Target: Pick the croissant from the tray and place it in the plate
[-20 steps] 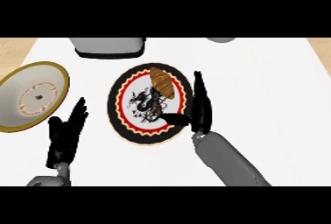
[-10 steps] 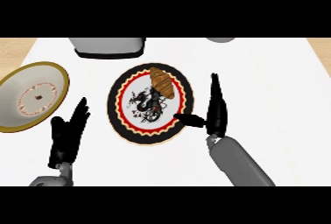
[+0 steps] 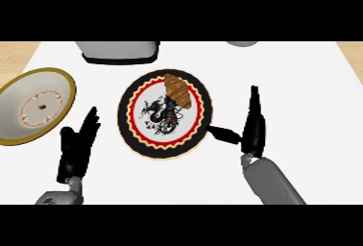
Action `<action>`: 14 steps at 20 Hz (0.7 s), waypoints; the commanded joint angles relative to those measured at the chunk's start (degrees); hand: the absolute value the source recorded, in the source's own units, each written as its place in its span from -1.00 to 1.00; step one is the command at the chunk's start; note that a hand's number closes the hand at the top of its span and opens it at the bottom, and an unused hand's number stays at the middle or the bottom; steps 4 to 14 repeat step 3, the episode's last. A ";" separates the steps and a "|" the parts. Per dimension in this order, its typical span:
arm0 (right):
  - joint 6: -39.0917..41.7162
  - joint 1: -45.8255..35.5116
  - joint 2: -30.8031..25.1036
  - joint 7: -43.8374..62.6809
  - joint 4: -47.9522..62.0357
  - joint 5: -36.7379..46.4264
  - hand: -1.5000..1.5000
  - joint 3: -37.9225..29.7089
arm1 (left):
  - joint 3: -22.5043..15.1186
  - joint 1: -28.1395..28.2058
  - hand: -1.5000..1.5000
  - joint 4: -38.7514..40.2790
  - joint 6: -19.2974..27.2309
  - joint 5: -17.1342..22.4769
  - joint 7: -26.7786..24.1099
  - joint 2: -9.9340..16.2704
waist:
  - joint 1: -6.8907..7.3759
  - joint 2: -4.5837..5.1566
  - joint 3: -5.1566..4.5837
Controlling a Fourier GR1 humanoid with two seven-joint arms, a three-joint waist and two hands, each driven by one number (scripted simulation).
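Brown croissant (image 3: 178, 90) lay on the upper part of the tray (image 3: 136, 137), long axis running near to far. Right hand (image 3: 252, 126), fingers straight and holding nothing, stood just right of the tray, farther away than the open left hand (image 3: 77, 148). Plate (image 3: 14, 137) sat far left.

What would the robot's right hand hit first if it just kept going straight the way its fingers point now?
Probably nothing: the right hand points its straight fingers up the bare white counter, right of the round black dragon-patterned tray holding the brown croissant. Its height above the counter is unclear.
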 commanded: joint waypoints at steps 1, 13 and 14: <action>2.55 -0.93 0.83 -0.94 2.04 1.94 -1.00 -4.68 | -1.60 3.29 0.00 -6.13 0.31 -1.52 2.42 -1.22 | 0.23 0.01 0.01; 3.26 2.60 -0.57 -5.84 2.95 0.29 -1.00 -6.13 | -0.05 2.25 0.00 -2.35 -0.27 -0.47 0.50 -1.25 | 0.13 0.04 0.01; 3.26 2.60 -0.57 -5.84 2.95 0.29 -1.00 -6.13 | -0.05 2.25 0.00 -2.35 -0.27 -0.47 0.50 -1.25 | 0.13 0.04 0.01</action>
